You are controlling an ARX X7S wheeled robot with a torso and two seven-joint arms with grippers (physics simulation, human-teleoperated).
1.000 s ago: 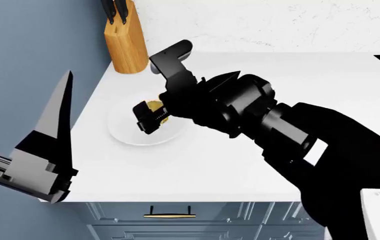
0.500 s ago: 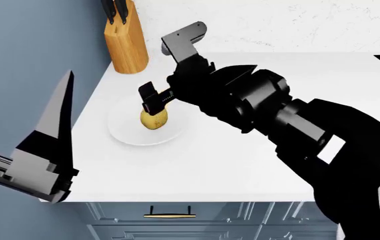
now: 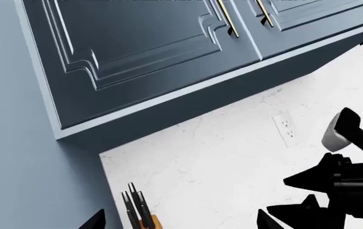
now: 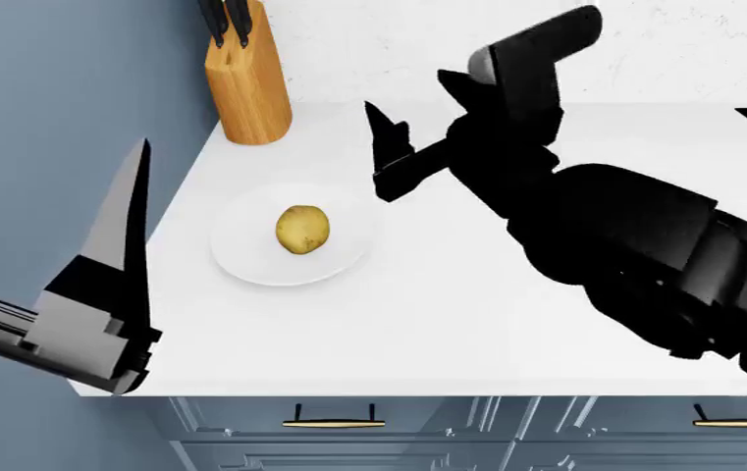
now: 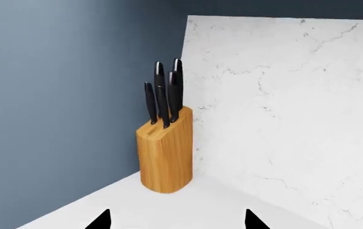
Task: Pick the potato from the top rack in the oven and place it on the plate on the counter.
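The potato (image 4: 302, 229) lies free in the middle of the white plate (image 4: 237, 251) on the counter (image 4: 478, 324), near its left end. My right gripper (image 4: 377, 152) is open and empty, raised above the counter to the right of and behind the plate. In the right wrist view its gripper (image 5: 176, 223) shows two tips wide apart with nothing between them. My left gripper (image 4: 134, 167) hangs off the counter's left edge; in the left wrist view (image 3: 180, 224) its tips stand wide apart and empty. The oven and top rack are out of view.
A wooden knife block (image 4: 248, 83) stands in the back left corner against the marble backsplash; it also shows in the right wrist view (image 5: 165, 152). Blue-grey drawers with a brass handle (image 4: 334, 422) sit under the counter. Upper cabinets (image 3: 143, 52) hang overhead.
My right gripper has let go of the potato, leaving it on the plate. It has opened, lifted and drawn back to the right. The left arm has barely moved.
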